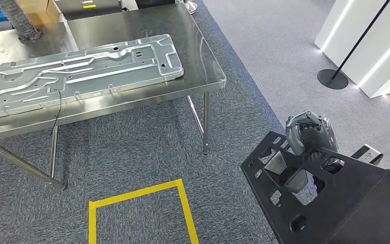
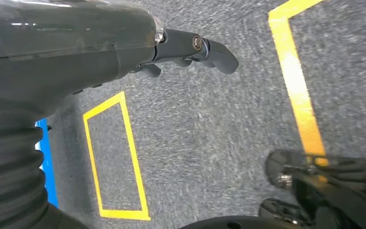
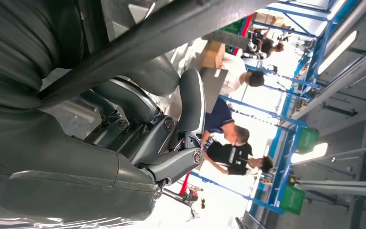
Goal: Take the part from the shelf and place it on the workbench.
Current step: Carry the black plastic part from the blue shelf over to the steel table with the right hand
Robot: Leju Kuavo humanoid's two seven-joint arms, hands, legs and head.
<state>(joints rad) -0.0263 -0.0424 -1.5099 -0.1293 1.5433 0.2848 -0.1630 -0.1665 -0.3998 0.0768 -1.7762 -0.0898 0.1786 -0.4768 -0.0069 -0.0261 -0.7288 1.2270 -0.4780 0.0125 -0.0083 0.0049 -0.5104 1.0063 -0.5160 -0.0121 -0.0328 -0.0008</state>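
The black plastic part (image 1: 335, 203), a flat frame with several cut-outs, is at the lower right of the head view. My right hand (image 1: 310, 134) grips its upper edge. In the right wrist view the right hand's fingers (image 3: 157, 129) curl around a dark bar of the part (image 3: 162, 28). The steel workbench (image 1: 198, 51) stands ahead and to the left, apart from the part. A large pressed metal panel (image 1: 86, 71) lies on it. My left hand (image 2: 186, 47) hangs over the grey carpet with its fingers apart and nothing in it.
A yellow tape rectangle (image 1: 142, 213) marks the carpet in front of the bench legs (image 1: 205, 122). A grey hose (image 1: 15, 20) and a cardboard box (image 1: 38, 10) sit at the bench's far left. A black post base (image 1: 332, 79) and white panels (image 1: 376, 40) stand to the right. People (image 3: 233, 152) stand in the distance.
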